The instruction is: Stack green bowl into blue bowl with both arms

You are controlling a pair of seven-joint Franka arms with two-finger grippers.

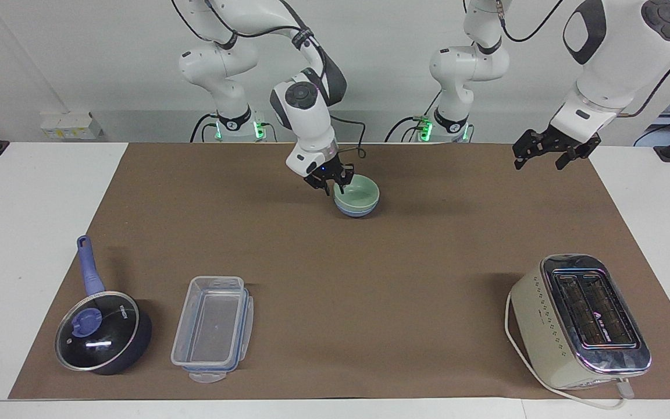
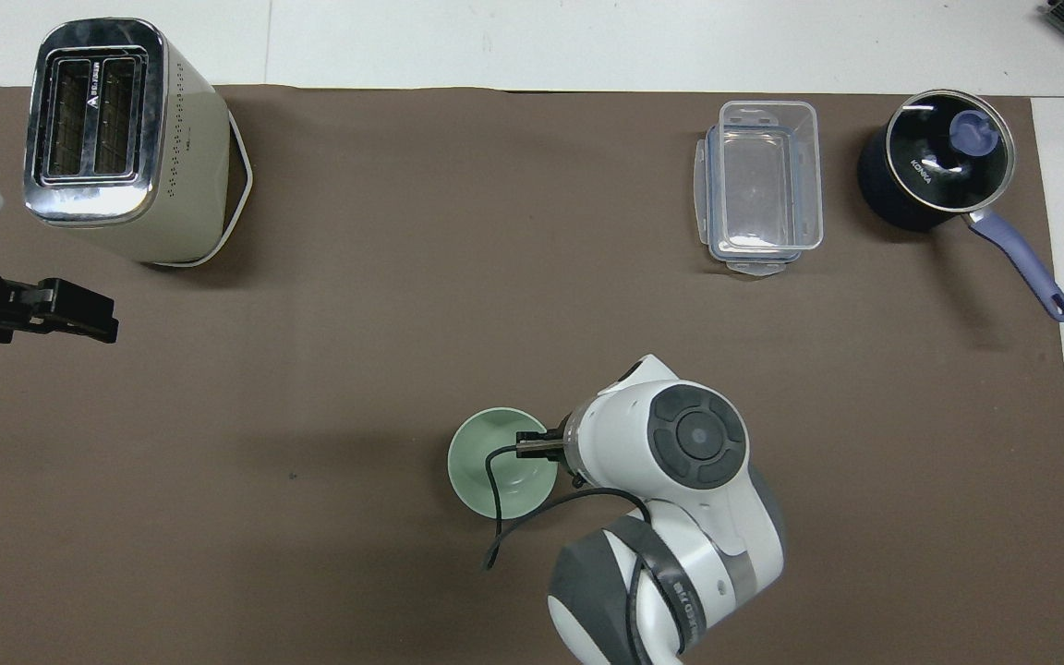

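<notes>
1. You have the green bowl (image 1: 358,194) nested inside the blue bowl (image 1: 353,212) (only a thin blue band shows beneath it), near the robots' edge of the brown mat (image 1: 335,262), about mid-table.
2. Your right gripper (image 1: 331,184) hangs just over the green bowl's rim at the right arm's side, its fingers parted and off the rim, holding nothing.
3. Your left gripper (image 1: 544,156) waits in the air over the mat's corner at the left arm's end, jaws wide, empty.
4. Open mat surrounds the bowls on every side.
5. Farther from the robots stand the toaster (image 1: 579,320), the clear container (image 1: 213,329) and the lidded pot (image 1: 102,331), all close to the mat's edge.
</notes>
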